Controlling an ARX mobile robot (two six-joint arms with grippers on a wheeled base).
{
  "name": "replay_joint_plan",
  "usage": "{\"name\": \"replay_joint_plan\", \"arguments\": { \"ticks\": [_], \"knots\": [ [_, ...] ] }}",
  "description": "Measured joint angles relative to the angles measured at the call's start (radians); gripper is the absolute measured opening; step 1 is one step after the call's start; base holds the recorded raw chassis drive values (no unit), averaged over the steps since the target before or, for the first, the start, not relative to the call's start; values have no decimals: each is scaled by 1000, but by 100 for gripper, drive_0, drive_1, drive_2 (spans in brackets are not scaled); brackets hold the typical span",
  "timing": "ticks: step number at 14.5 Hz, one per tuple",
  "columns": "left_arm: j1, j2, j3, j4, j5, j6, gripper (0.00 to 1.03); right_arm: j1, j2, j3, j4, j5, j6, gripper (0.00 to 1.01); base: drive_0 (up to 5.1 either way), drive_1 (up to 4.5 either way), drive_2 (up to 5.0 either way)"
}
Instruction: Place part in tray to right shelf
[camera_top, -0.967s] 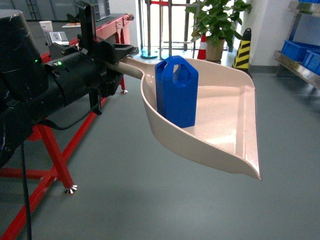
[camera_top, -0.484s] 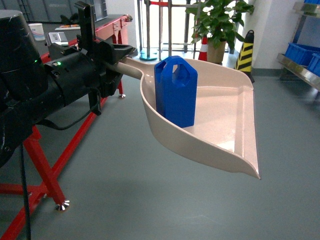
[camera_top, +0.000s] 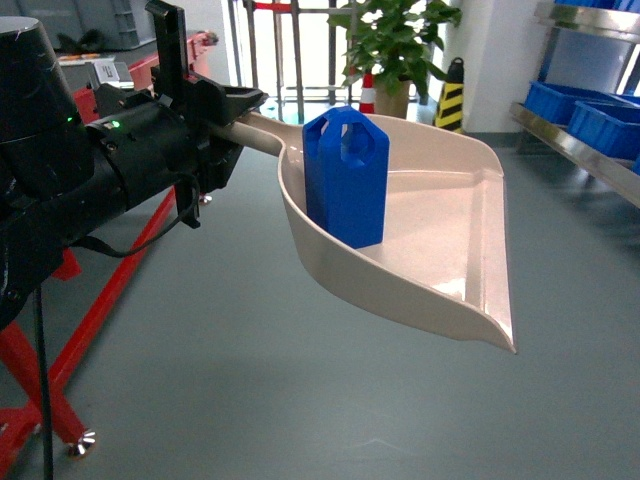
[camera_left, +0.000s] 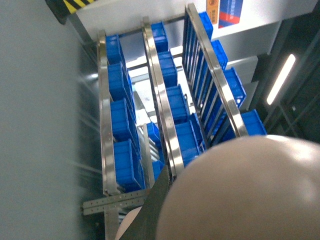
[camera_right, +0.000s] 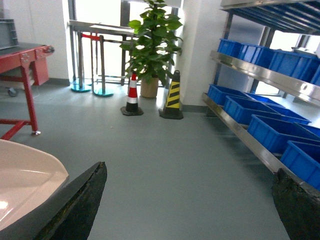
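Left gripper (camera_top: 215, 105), upper left, clamps the tray (camera_top: 440, 250) handle; the part (camera_top: 346, 178) stands upright in the tray, right of it.

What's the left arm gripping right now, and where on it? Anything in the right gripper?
The left gripper holds the tray by its handle, with the part standing upright inside. The right gripper is open and holds nothing.

The background slides left: red table frame (camera_top: 60, 340) slips toward the edge, while blue crates (camera_top: 585, 118) and shelf rail (camera_top: 575, 150) enter farther.
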Motion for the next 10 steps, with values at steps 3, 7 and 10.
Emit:
{"name": "replay_joint_plan", "arguments": {
  "ticks": [3,7,10],
  "knots": [
    [-9,0,0,1,6,0,13,-1,0,0,0,0,0,98,-92,-92,-92],
    [-1,0,0,1,2,0,13,-1,0,0,0,0,0,98,-153,-153,-153],
    [-3,0,0,1,2,0,13,-1,0,0,0,1,0,98,-155,-155,-155]
  ]
}}
